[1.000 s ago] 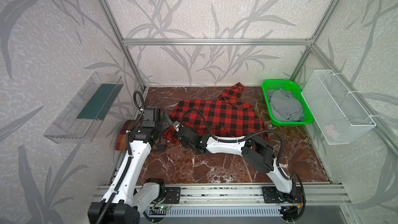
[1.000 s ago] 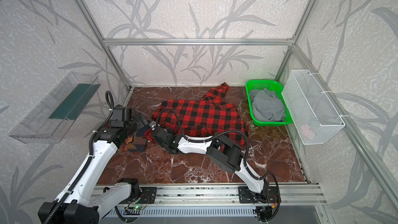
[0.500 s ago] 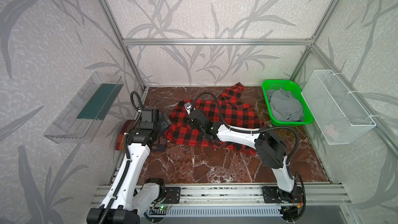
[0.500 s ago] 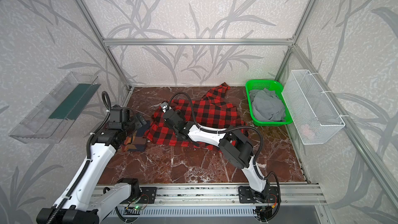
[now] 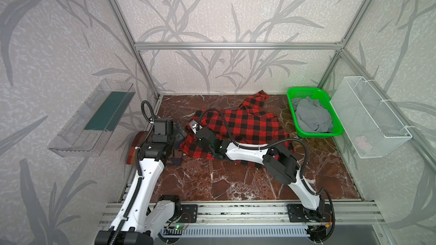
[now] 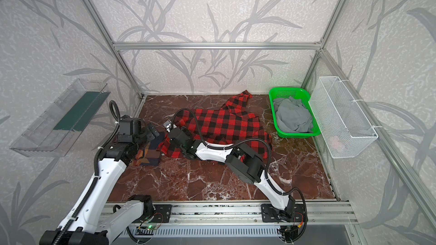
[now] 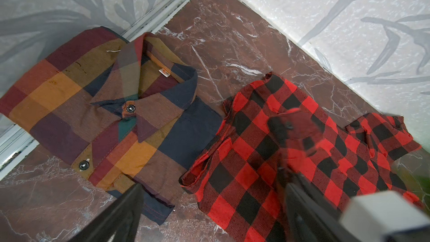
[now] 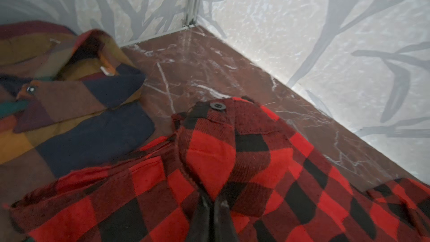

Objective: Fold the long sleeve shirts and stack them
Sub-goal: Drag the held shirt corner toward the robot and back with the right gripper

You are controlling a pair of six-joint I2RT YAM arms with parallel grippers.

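Leaf-patterned walls (image 5: 212, 20) and an aluminium frame close in a dark red marble tabletop (image 5: 212, 180). At its far right corner stands a green basket (image 5: 316, 135) holding a crumpled grey cloth (image 5: 311, 116). A white wire basket (image 5: 368, 119) hangs on the right wall and a clear tray (image 5: 92, 119) on the left wall.

The 2 shirts lie side by side. The plaid shirt (image 7: 97, 112) is folded and buttoned, collar up, at the table's left edge. The left arm hides much of it in both top views. Just beside it, the red-and-black shirt (image 5: 247, 126) spreads loosely across the middle, 1 sleeve reaching the back wall. The right arm and its cable lie across its front.

The right gripper (image 8: 213, 200) is pinched tight on this shirt's buttoned cuff. The left gripper (image 6: 153, 131) hangs spread wide over the plaid shirt, holding nothing.
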